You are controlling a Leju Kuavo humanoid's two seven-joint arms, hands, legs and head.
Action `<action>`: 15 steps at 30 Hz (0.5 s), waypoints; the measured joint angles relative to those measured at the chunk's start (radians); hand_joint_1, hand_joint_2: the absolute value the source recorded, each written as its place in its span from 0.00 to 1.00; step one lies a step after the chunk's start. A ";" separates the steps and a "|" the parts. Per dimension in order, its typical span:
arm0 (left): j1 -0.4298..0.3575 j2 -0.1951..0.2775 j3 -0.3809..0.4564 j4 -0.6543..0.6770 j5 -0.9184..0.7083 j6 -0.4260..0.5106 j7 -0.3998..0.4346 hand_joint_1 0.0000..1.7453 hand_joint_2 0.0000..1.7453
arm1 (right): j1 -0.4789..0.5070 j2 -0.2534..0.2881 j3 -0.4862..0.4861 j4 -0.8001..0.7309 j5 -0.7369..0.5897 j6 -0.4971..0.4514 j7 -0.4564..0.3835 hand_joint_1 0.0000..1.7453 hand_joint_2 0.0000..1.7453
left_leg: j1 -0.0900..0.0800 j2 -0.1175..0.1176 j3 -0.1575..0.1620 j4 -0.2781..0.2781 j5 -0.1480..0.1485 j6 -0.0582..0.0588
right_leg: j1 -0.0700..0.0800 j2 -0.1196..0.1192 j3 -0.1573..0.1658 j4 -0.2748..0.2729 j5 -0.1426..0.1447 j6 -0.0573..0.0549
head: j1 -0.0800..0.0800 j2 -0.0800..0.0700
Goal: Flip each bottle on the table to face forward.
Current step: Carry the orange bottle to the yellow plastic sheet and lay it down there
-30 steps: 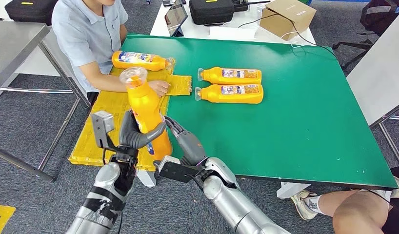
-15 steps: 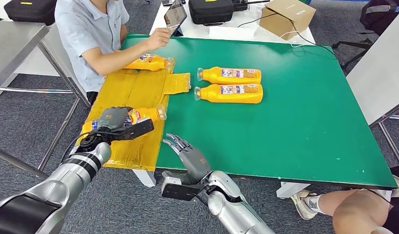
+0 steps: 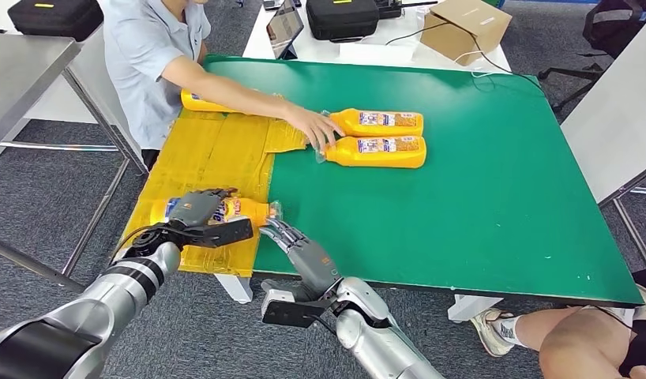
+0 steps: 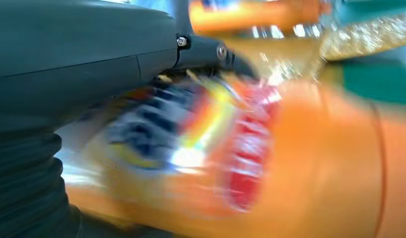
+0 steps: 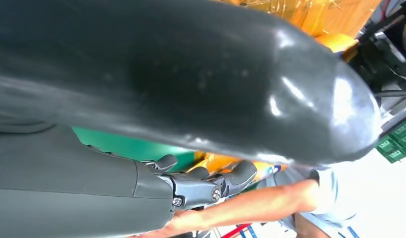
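An orange bottle (image 3: 247,210) lies on its side on the yellow mat (image 3: 217,150), label up, cap pointing at the green table (image 3: 478,189). My left hand (image 3: 195,215) grips its lower body from above. In the left wrist view the bottle (image 4: 300,163) is blurred, close under the hand (image 4: 77,74). My right hand (image 3: 300,249) is open with fingers spread, just beside the bottle's cap at the table's front edge. Two more orange bottles (image 3: 379,122) (image 3: 379,151) lie side by side on the green table, labels up. A further bottle (image 3: 195,101) lies at the mat's far end.
A seated person reaches an arm (image 3: 241,91) across the mat, with a hand (image 3: 316,126) at the caps of the two bottles. A tablet (image 3: 284,28), a black case (image 3: 343,16) and a cardboard box (image 3: 466,28) stand on the white table behind. A grey table (image 3: 24,67) is at the left.
The person's hand dropped from the tablet to the caps of the two bottles. My left hand laid the held bottle down on the mat. My right hand edged toward its cap.
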 joint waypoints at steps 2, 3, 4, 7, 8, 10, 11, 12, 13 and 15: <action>-0.001 -0.004 0.028 0.000 0.059 -0.061 -0.033 0.00 1.00 | 0.000 0.000 0.000 0.000 -0.006 -0.001 -0.007 0.00 0.00 | 0.000 0.000 0.001 0.000 0.000 0.000 | 0.000 0.000 0.001 0.000 0.000 0.000 | 0.000 0.000; -0.002 -0.007 0.043 -0.001 0.087 -0.088 -0.047 0.00 1.00 | -0.001 0.000 0.000 0.001 -0.010 -0.002 -0.012 0.00 0.00 | 0.000 0.000 0.002 0.000 0.000 0.000 | 0.000 0.000 0.002 0.000 0.000 0.000 | 0.000 0.000; -0.002 -0.009 0.060 -0.002 0.119 -0.119 -0.061 0.00 1.00 | -0.001 0.001 0.000 0.002 -0.014 -0.003 -0.017 0.00 0.00 | 0.000 0.000 0.002 0.000 0.000 0.000 | 0.000 0.000 0.003 0.000 0.000 0.000 | 0.000 0.000; -0.005 -0.016 0.118 -0.007 0.219 -0.218 -0.099 0.00 1.00 | -0.005 0.003 0.000 0.008 -0.026 -0.006 -0.032 0.00 0.00 | 0.000 0.000 0.004 0.000 0.000 0.000 | 0.000 0.000 0.004 0.000 0.000 0.000 | 0.000 0.000; -0.006 -0.017 0.139 -0.010 0.250 -0.252 -0.110 0.00 1.00 | -0.008 0.004 0.000 0.012 -0.030 -0.007 -0.037 0.00 0.00 | 0.000 0.000 0.004 0.000 0.000 0.000 | 0.000 0.000 0.004 0.000 0.000 0.000 | 0.000 0.000; -0.005 -0.019 0.174 -0.017 0.301 -0.312 -0.127 0.00 1.00 | -0.014 0.006 0.000 0.022 -0.038 -0.012 -0.046 0.00 0.00 | 0.000 0.000 0.005 0.000 0.001 -0.001 | 0.000 0.000 0.004 0.000 0.000 0.000 | 0.000 0.000; -0.005 -0.019 0.187 -0.020 0.319 -0.332 -0.133 0.00 1.00 | -0.017 0.007 0.000 0.026 -0.041 -0.015 -0.049 0.00 0.00 | 0.000 0.000 0.005 0.000 0.001 -0.001 | 0.000 0.000 0.004 0.000 0.000 0.000 | 0.000 0.000; -0.004 -0.019 0.196 -0.024 0.335 -0.348 -0.138 0.00 1.00 | -0.019 0.008 0.000 0.032 -0.045 -0.018 -0.053 0.00 0.00 | 0.000 0.000 0.005 0.000 0.001 -0.001 | 0.000 0.000 0.004 0.000 0.000 0.000 | 0.000 0.000; -0.004 -0.019 0.205 -0.029 0.351 -0.362 -0.144 0.00 1.00 | -0.022 0.008 0.000 0.037 -0.049 -0.020 -0.056 0.00 0.00 | 0.000 0.000 0.005 0.000 0.001 -0.001 | 0.000 0.000 0.004 0.000 0.000 0.000 | 0.000 0.000; 0.001 -0.020 0.221 -0.043 0.389 -0.384 -0.153 0.00 1.00 | -0.027 0.009 0.000 0.049 -0.056 -0.024 -0.063 0.00 0.00 | 0.000 0.000 0.004 0.000 0.001 -0.001 | 0.000 0.000 0.004 0.001 0.000 0.000 | 0.000 0.000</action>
